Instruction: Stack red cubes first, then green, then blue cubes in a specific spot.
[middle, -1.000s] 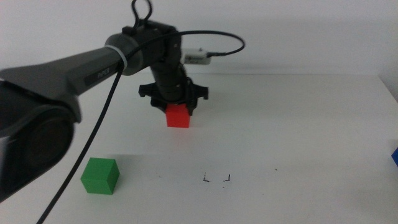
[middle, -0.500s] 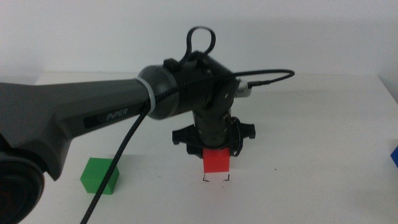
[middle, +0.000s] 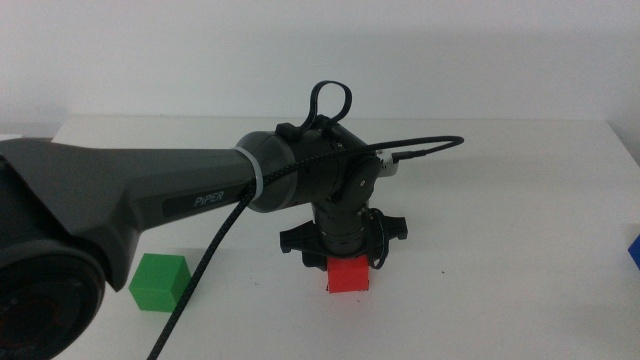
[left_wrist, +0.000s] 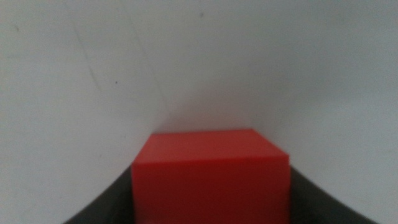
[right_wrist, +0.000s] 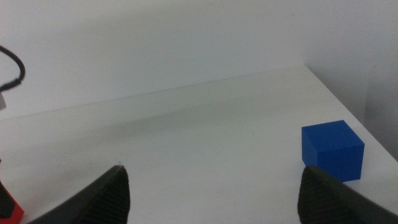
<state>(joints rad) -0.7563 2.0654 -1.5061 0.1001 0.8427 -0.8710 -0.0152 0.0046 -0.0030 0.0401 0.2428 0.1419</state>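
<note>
right tool: jaws apart, above table | blue cube: resting near table edge

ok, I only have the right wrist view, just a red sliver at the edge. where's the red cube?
Observer: Middle view has the red cube low over the front centre of the table, under the left gripper.
Operator: gripped or let go?
Observer: Gripped. In the left wrist view it fills the gap between the jaws.
Operator: and green?
Observer: The green cube sits alone on the table, on the left arm's side of red, well apart from it.
</note>
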